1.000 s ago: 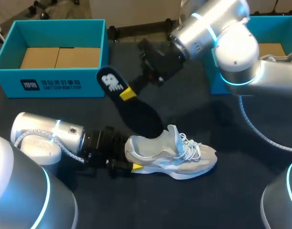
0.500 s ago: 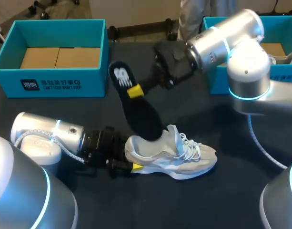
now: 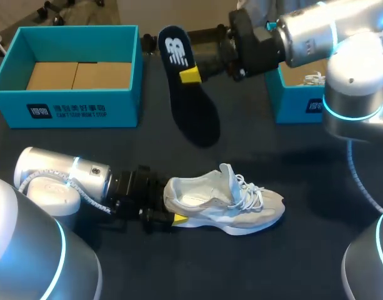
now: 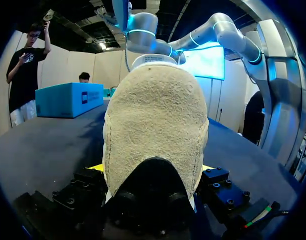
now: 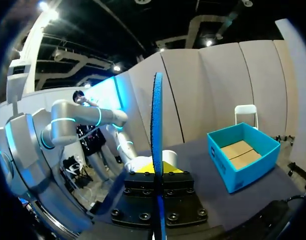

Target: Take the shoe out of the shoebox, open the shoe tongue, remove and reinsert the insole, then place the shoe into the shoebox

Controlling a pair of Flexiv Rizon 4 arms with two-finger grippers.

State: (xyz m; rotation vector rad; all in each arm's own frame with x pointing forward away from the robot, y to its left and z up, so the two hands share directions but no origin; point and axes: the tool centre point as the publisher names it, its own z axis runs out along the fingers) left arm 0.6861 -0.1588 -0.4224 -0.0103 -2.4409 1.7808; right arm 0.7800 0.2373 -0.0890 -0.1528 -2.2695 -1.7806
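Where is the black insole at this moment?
In the head view, the black insole hangs in the air at the upper middle, gripped by the right tool, just right of the left shoebox and clear of the white shoe.

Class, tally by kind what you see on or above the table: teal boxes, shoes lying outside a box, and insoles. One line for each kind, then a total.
Teal boxes: 2, the left box and the right box
Shoes outside a box: 1, the shoe on the table
Insoles: 1, the insole held above the table
Total: 4

Head overhead, left wrist close behind shoe (image 4: pixel 155 130), right wrist along insole (image 5: pixel 156 125)
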